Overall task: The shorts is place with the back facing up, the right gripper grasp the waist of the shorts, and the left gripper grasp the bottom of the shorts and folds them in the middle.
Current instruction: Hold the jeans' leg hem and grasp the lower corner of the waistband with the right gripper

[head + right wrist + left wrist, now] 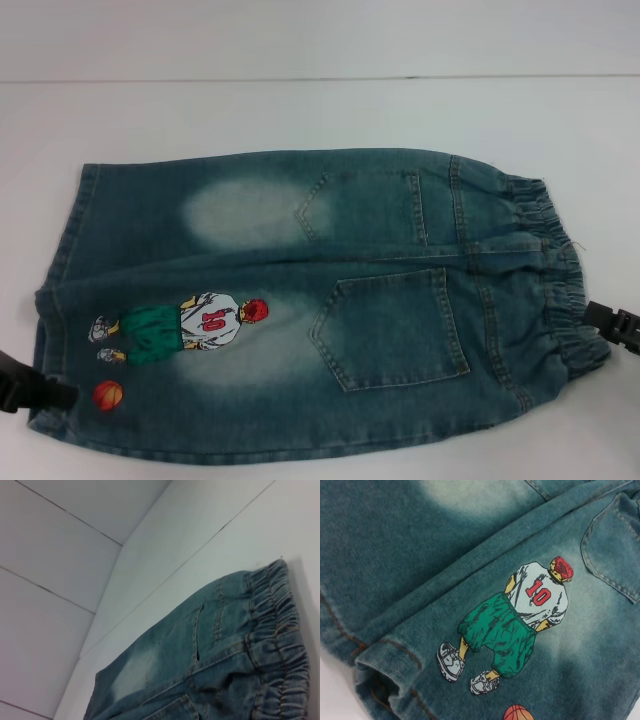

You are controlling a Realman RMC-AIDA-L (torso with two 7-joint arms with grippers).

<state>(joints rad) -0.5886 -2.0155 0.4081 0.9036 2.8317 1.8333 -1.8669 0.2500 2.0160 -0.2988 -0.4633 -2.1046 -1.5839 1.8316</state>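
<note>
The blue-green denim shorts (300, 310) lie flat on the white table, back up, with two back pockets (395, 325) showing. The gathered waist (555, 270) is at the right and the flat leg hems (60, 260) at the left. The basketball player print (190, 325) and orange ball (108, 395) are on the near leg. My left gripper (40, 393) is at the near leg's hem, beside the ball. My right gripper (610, 325) is at the waist's outer edge. The left wrist view shows the print (520, 620) and hem (380, 670). The right wrist view shows the waist (280, 630).
The white table (300, 110) extends beyond the shorts on the far side and to the right. A pale wall (60, 540) with panel seams rises behind the table's far edge.
</note>
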